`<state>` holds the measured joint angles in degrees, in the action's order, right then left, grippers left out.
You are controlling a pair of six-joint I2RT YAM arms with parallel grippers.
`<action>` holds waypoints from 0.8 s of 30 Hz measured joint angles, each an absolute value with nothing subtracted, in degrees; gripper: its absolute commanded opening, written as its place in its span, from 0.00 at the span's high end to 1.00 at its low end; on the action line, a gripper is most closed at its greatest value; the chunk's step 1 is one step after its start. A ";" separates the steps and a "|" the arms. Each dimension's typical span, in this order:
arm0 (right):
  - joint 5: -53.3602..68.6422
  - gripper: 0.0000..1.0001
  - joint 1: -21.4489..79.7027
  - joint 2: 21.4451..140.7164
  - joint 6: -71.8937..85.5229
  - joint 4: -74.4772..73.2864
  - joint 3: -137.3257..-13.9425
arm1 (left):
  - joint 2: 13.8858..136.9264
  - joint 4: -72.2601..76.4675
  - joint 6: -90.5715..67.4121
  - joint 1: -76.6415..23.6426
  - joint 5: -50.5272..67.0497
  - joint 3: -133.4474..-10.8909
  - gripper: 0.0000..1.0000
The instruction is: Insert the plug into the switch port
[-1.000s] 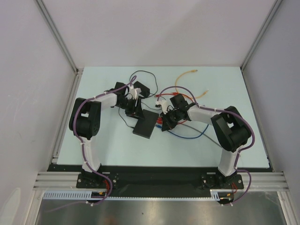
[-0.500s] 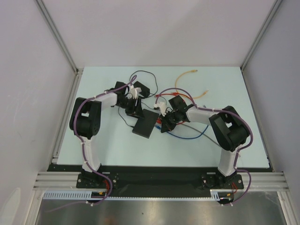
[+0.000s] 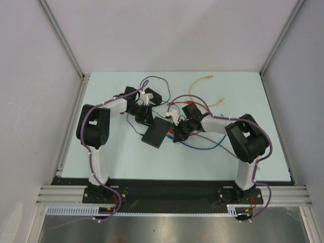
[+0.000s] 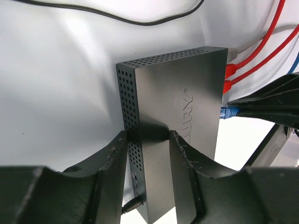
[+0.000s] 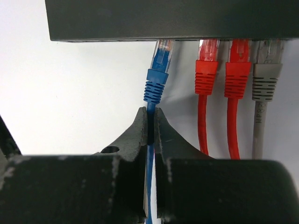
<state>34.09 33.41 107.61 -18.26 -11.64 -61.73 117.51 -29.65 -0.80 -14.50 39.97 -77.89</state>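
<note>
The right end effector (image 5: 150, 112) is clamping the blue cable (image 5: 150, 133) just behind the blue plug (image 5: 157, 74), whose clear tip is sitting at the switch port (image 5: 163, 42) — beside two red plugs (image 5: 207, 70) and a grey plug (image 5: 266, 79) in the same edge of the black switch (image 4: 182, 107), which is lying on the tabletop (image 4: 60, 93). The left end effector (image 4: 147, 140) is straddling the switch's perforated end, fingers apart — whether it is gripping, I cannot tell.

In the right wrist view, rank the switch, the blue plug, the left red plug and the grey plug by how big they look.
1. The switch, by far the largest.
2. The blue plug, left red plug and grey plug: too alike to rank.
</note>
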 measured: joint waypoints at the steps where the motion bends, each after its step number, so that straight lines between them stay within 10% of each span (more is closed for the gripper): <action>1: 33.67 1.00 33.63 107.55 -18.65 -11.62 -61.73 | 117.69 -29.91 -0.38 -14.50 39.99 -78.19 0.59; 24: 11.53 1.00 42.22 104.12 -20.64 -7.81 -59.53 | 117.69 -26.55 0.05 -14.22 39.79 -77.84 0.61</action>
<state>11.53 42.22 104.12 -20.64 -7.81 -59.53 117.69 -26.55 0.05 -14.22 39.79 -77.84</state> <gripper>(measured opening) 0.033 0.398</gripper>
